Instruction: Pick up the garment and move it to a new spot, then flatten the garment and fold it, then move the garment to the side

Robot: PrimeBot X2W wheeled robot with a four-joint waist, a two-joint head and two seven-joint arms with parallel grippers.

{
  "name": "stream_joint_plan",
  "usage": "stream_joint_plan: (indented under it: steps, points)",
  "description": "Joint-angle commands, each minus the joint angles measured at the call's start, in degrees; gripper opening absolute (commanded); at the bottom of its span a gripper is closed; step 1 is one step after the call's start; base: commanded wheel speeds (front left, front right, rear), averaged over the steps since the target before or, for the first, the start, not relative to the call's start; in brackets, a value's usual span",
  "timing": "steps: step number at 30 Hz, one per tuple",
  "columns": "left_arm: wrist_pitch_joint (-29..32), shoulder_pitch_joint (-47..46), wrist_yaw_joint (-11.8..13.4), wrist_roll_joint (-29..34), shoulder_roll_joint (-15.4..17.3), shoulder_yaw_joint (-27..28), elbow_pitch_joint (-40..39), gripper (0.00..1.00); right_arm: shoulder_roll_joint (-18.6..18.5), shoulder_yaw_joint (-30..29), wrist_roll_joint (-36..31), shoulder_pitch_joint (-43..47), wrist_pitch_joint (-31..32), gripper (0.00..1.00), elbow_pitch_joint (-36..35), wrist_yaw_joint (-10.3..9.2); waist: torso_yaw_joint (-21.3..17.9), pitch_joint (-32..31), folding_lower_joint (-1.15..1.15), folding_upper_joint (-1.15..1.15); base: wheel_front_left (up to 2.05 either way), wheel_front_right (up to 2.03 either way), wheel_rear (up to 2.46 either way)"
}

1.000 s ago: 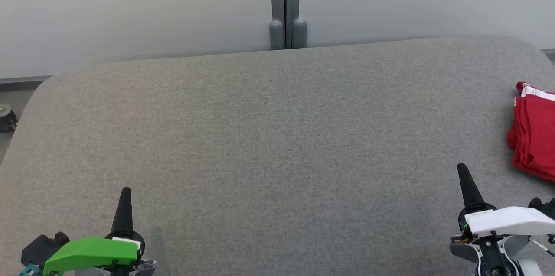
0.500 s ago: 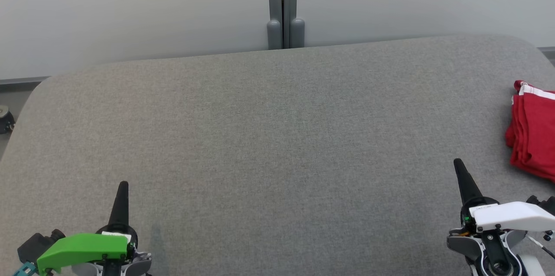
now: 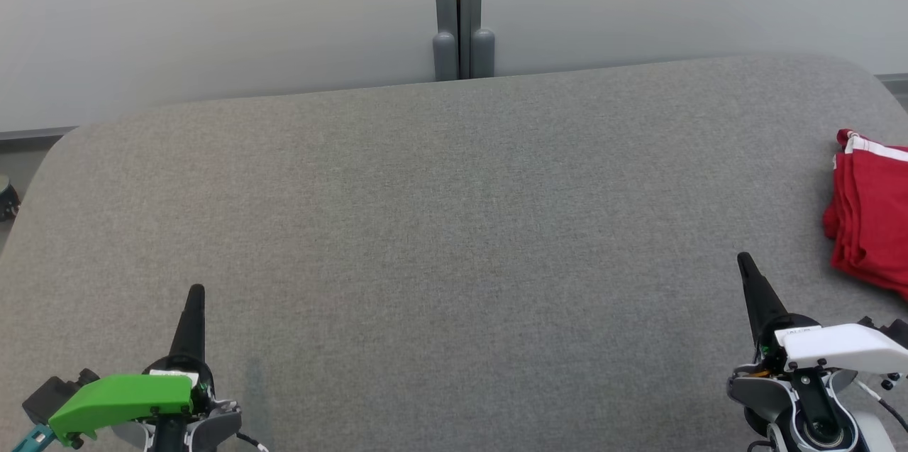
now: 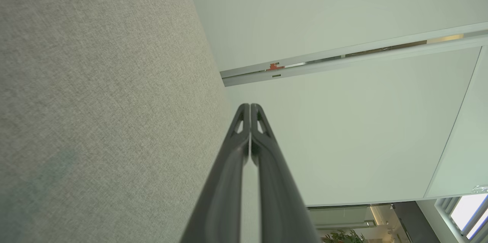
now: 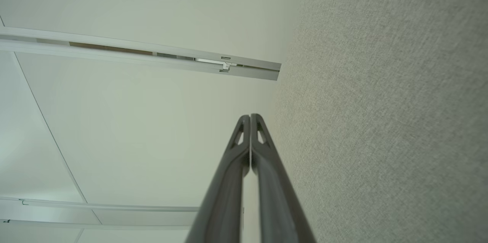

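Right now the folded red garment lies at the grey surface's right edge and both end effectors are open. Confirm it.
One thing is wrong: both are shut, not open. The left wrist view shows the left end effector with fingers pressed together; the right wrist view shows the right end effector likewise. The red garment does lie folded at the grey surface's right edge.

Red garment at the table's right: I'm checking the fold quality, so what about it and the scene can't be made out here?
- Red folded fabric garment: head view's right edge cuts it off; full outline unknown.
- Its layer count: stacked folds overlap, too small to count.
- Dark object beside the grey fabric table: cut by head view's left edge, unidentifiable.
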Motion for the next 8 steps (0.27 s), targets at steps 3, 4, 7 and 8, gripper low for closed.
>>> stream_joint_plan:
  steps: [3, 4, 7, 8]
  points:
    - [0.7, -1.5, -0.6, -2.2, 0.2, 0.5, 0.1, 0.00, -0.3, 0.1, 2.3, -1.2, 0.6, 0.00, 0.2, 0.03, -0.1, 0.0, 0.00, 0.00, 0.00, 0.00, 0.00]
    - [0.9, -1.6, -0.6, -2.6, 0.2, 0.6, 0.1, 0.00, -0.3, 0.1, 2.8, -1.3, 0.7, 0.00, 0.2, 0.03, -0.1, 0.0, 0.00, 0.00, 0.00, 0.00, 0.00]
    - [1.1, -1.8, -0.8, -3.8, 0.2, 0.8, 0.2, 0.00, -0.3, 0.1, 4.2, -1.4, 1.0, 0.00, 0.3, 0.03, -0.2, 0.0, 0.00, 0.00, 0.00, 0.00, 0.00]
    - [1.3, -1.9, -0.8, -4.3, 0.2, 0.9, 0.2, 0.00, -0.3, 0.1, 4.7, -1.4, 1.2, 0.00, 0.4, 0.03, -0.2, 0.0, 0.00, 0.00, 0.00, 0.00, 0.00]
